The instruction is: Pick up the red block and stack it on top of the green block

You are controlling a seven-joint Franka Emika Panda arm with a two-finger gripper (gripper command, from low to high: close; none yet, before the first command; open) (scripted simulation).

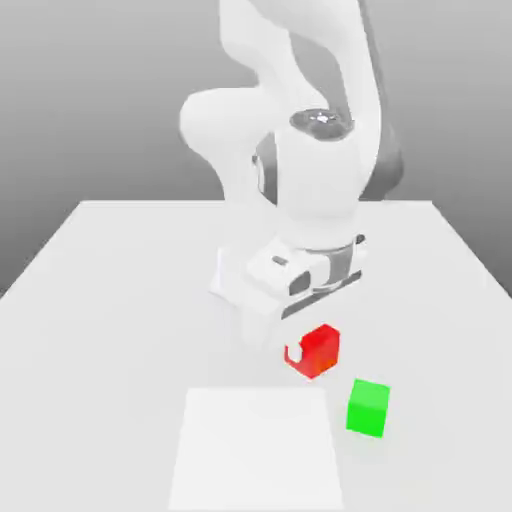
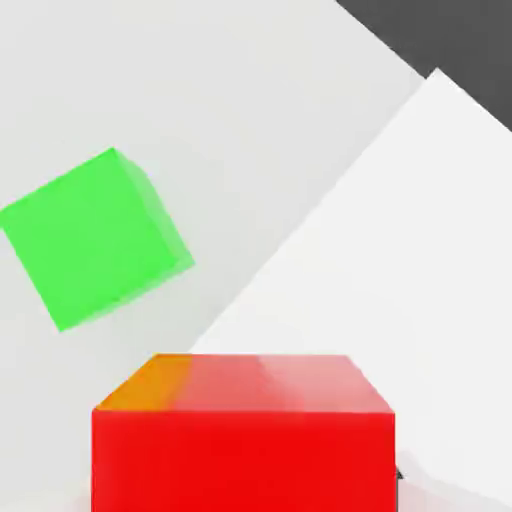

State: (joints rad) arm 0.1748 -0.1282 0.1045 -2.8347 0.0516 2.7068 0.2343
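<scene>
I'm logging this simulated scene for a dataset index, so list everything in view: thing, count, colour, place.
red block: one, bright red, held in the tool, lifted off the table, to the exterior view's left of the green block.
green block: one, bright green, resting on the table, apart from the red block.
white patch: one, lighter rectangle on the table, to the exterior view's left of the green block.
table: one, pale grey, under everything.
arm: one, white, rising behind the blocks.
tool: one, white, shut on the red block.

Open space around green block (image 1: 367, 407)
</scene>
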